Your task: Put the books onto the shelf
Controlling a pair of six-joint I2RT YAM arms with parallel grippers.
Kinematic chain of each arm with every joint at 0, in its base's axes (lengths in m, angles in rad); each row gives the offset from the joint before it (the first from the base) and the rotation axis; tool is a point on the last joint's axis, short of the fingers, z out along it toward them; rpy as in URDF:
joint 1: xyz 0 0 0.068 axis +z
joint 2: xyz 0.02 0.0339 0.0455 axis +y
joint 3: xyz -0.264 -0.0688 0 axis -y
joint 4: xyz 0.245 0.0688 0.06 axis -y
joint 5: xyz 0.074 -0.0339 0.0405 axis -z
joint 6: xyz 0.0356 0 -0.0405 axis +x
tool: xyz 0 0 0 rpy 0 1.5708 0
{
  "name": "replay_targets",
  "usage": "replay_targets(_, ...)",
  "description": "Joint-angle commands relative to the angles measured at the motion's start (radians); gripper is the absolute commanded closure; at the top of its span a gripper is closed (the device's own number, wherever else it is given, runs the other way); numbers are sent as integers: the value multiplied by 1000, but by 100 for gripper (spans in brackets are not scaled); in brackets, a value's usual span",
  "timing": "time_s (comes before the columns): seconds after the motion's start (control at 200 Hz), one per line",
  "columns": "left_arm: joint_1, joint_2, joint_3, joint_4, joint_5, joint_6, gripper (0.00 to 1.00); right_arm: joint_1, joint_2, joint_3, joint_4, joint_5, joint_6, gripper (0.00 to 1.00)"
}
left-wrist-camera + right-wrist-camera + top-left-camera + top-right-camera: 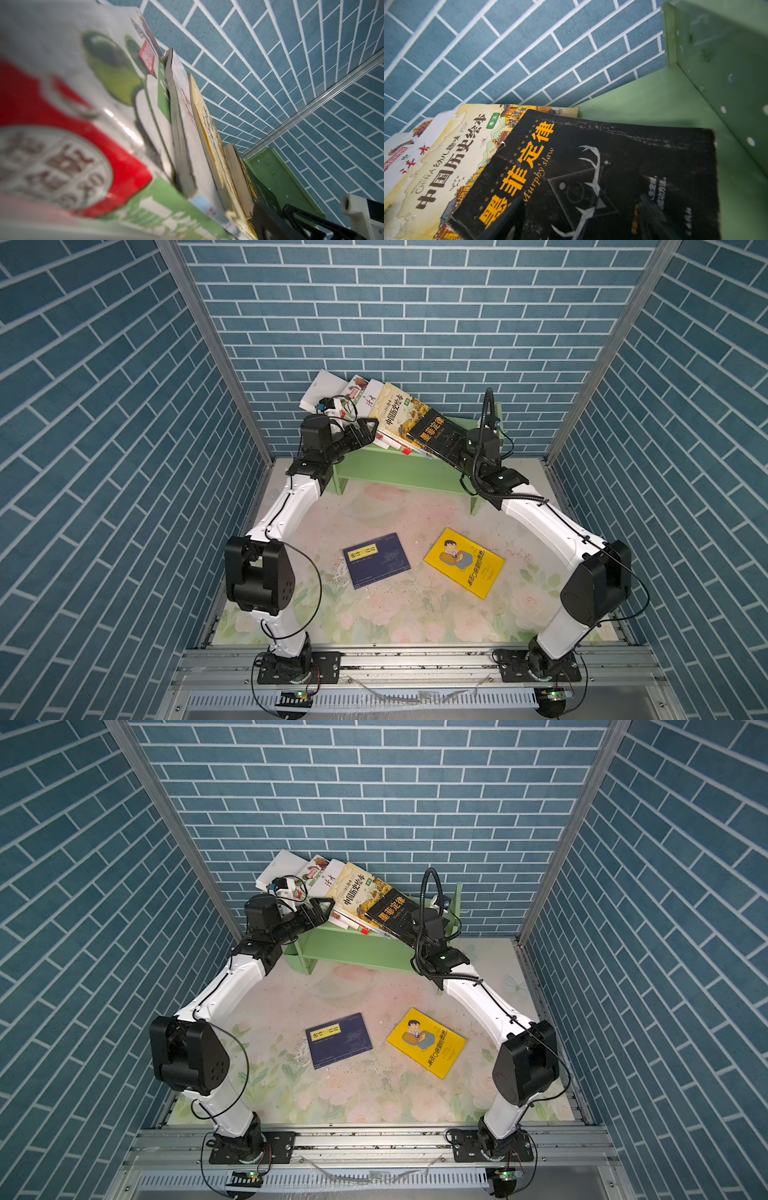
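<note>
The light green shelf (399, 470) (353, 948) stands at the back wall. Several books lean to the left on its top tier: plain white (324, 389), green-and-red encyclopedia (357, 387) (83, 104), thin white (374, 396), pale yellow (395, 406) (446, 176), and black (432, 427) (612, 166) foremost. My right gripper (451, 445) (580, 199) is open, its fingers spread over the black cover. At the row's left end my left gripper (368, 432) stands open against the leaning books. A navy book (376, 560) and a bright yellow book (464, 562) lie flat on the table.
Blue brick walls close in the back and both sides. The shelf's perforated right panel (726, 83) stands just beyond the black book, with bare green board (654, 108) between them. A metal rail (415, 659) runs along the table's front edge.
</note>
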Motion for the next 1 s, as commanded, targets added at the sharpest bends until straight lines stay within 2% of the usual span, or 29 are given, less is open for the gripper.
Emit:
replay_targets(0.0,-11,-20,34,50,49,55,0,-4,52,3,-145,-4,88,18)
replay_targets(0.085,-11,-24,29,43,41,64,0,5,-2,-26,-120,59,34,18)
replay_targets(0.17,-11,-25,24,44,35,64,0,5,-46,-35,-80,69,-39,18)
replay_targets(0.26,-11,-24,21,45,34,62,0,5,-66,14,-154,140,-80,18)
replay_targets(0.375,-11,-33,11,43,31,66,0,9,-83,45,-272,247,-44,18)
replay_targets(0.575,-11,-40,5,45,36,63,0,9,-47,44,-274,201,12,17)
replay_targets(0.995,-6,-60,-18,38,40,77,0,1,17,59,-138,67,-49,23)
